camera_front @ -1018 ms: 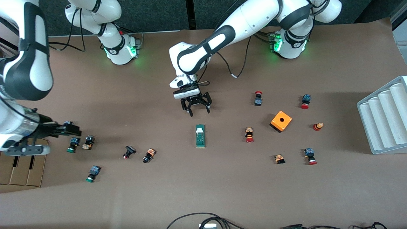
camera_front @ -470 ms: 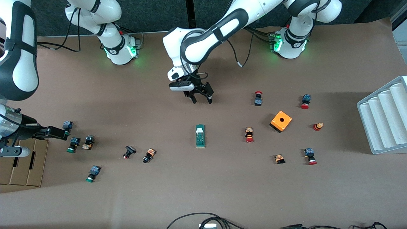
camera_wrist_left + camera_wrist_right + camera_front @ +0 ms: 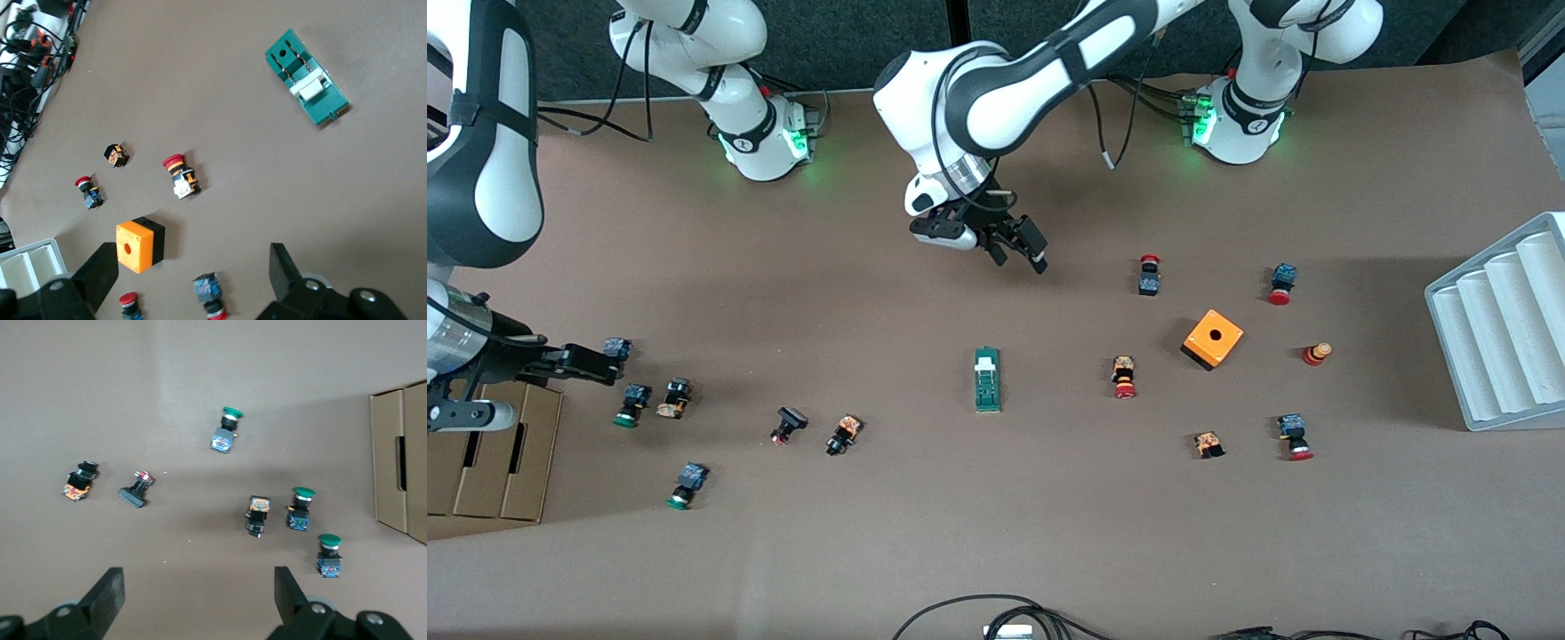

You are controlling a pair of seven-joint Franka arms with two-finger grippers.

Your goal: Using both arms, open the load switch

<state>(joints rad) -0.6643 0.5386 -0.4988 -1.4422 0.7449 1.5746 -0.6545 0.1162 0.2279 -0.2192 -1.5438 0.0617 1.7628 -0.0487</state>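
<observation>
Hovering spread and empty: left claw (image 3: 1021,253) and right claw (image 3: 596,363), both well off the load switch (image 3: 987,380); risk, nudging it askew.

- Two white jointed robot arms (image 3: 996,98) with green-lit bases are standing along a brown paper-covered table (image 3: 996,533), pointing to a robotics lab.
- Small red- and green-capped push buttons (image 3: 1125,376) are lying scattered as test parts.
- Black cables (image 3: 996,613) are trailing over the table's edge.
</observation>
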